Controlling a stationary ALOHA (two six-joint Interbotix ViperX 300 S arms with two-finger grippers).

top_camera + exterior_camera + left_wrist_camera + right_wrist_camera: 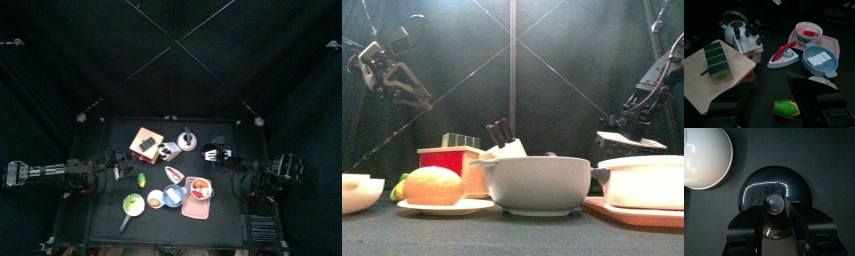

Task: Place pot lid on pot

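The black pot lid [774, 184] has a round knob, and my right gripper [775, 207] is shut on that knob, one jaw on each side. In the front view the pot lid [631, 140] rests on the table under the right gripper [628, 130], mostly hidden behind the white pot. From above, the lid [218, 155] is right of the kettle. A grey-blue pot [540, 184] [819, 61] stands at the table's front. A white pot [644, 180] [809, 31] sits on a pink tray. My left gripper [771, 77] is open and holds nothing, raised at the left.
A wooden board [711, 80] carries a green box. A kettle [734, 30], a knife block [167, 150] and a red-and-white iron [783, 54] stand mid-table. A green-yellow fruit [786, 107] lies below the left gripper. A white rounded body [704, 158] is close beside the lid.
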